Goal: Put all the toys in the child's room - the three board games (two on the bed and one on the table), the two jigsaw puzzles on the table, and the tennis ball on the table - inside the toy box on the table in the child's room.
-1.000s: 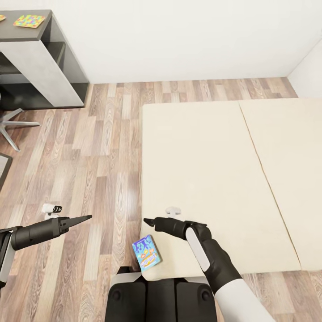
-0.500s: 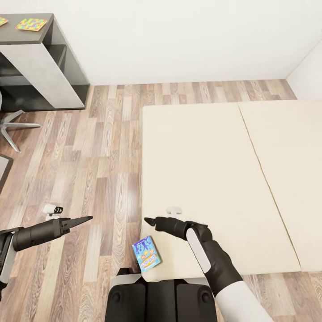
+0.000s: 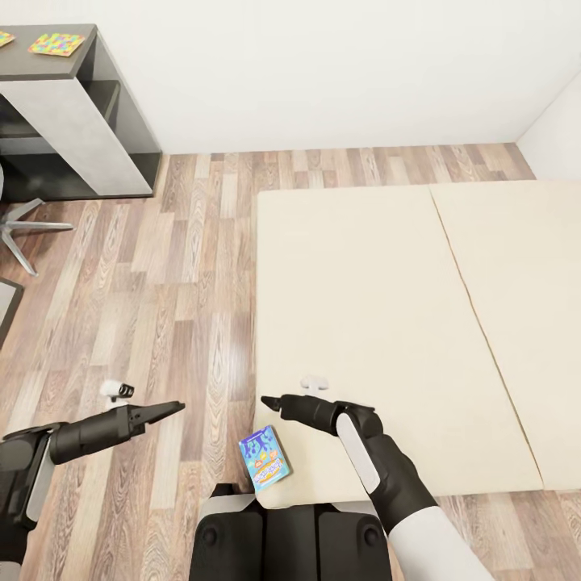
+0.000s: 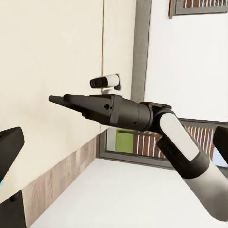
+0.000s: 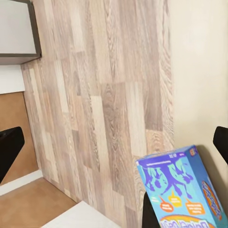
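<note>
Progress looks early. Blue game (image 3: 265, 459) lies on the near corner of the bed (image 3: 379, 307), overhanging the edge above the wood floor (image 3: 177, 274), not yet picked up. Far off at upper left, the dark bench (image 3: 77, 60) carries one puzzle (image 3: 55, 43) and the edge of a second (image 3: 5, 37); both are unpacked. Toy box, ball and the other two games can't be placed from these pictures, so their status is unknown. Judgement: at least three items remain to go in, probably most of the job.

Right gripper (image 3: 266, 400) hangs just past the bed's left edge, pointing out toward the floor, with the game below and slightly nearer the robot's base. Head view shows its tip drawn to one dark point, which suggests narrow jaws; the right wrist view, though, has dark finger parts at both sides with the blue game (image 5: 185, 190) between and below them, standing free of them. I cannot tell its opening for certain. It holds nothing.

Left gripper (image 3: 176, 407) hovers over the floor, well apart from the bed, pointing toward the right one. Fingers are wide open, empty; the left wrist view catches a dark finger at each side, looking across at the right arm (image 4: 142, 116).

Next move, as a guess: lower the right gripper onto the overhanging game.
</note>
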`<state>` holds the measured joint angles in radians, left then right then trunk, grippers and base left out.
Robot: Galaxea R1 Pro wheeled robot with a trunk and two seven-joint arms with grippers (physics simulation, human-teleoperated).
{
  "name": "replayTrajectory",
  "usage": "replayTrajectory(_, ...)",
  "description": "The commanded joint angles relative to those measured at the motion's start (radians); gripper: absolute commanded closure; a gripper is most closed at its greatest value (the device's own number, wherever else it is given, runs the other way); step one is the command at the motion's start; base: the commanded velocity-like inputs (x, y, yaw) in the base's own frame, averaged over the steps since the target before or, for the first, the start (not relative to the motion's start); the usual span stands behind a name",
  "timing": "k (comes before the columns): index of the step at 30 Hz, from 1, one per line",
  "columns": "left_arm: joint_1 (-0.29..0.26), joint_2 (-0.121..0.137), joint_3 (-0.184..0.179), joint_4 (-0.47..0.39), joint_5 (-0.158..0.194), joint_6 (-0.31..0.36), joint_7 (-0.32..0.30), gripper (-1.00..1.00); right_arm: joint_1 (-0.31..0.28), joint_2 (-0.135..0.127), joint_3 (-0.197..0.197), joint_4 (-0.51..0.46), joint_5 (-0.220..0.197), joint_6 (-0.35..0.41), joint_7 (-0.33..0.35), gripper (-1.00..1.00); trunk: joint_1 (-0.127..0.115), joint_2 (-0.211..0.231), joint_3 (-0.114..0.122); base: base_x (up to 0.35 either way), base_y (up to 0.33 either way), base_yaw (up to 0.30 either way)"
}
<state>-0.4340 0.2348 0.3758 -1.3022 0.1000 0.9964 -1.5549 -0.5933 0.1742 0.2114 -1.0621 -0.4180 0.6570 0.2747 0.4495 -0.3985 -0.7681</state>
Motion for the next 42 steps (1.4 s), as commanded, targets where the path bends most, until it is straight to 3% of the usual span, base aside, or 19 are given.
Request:
replayTrajectory(1, 0.000, 0.000, 0.000, 0.006, -0.001, 0.010, -0.005, -1.00, 0.000, 0.000, -0.001, 0.001, 0.000, 0.005, 0.002, -1.00, 0.001, -0.002, -0.001, 0.000, 0.000, 0.000)
replayTrajectory(42, 0.002, 0.002, 0.002, 0.015, 0.000, 0.007, -0.007, -1.00, 0.000, 0.000, -0.002, 0.005, 0.001, 0.004, 0.001, -1.00, 0.001, -0.002, -0.001, 0.000, 0.044, 0.000)
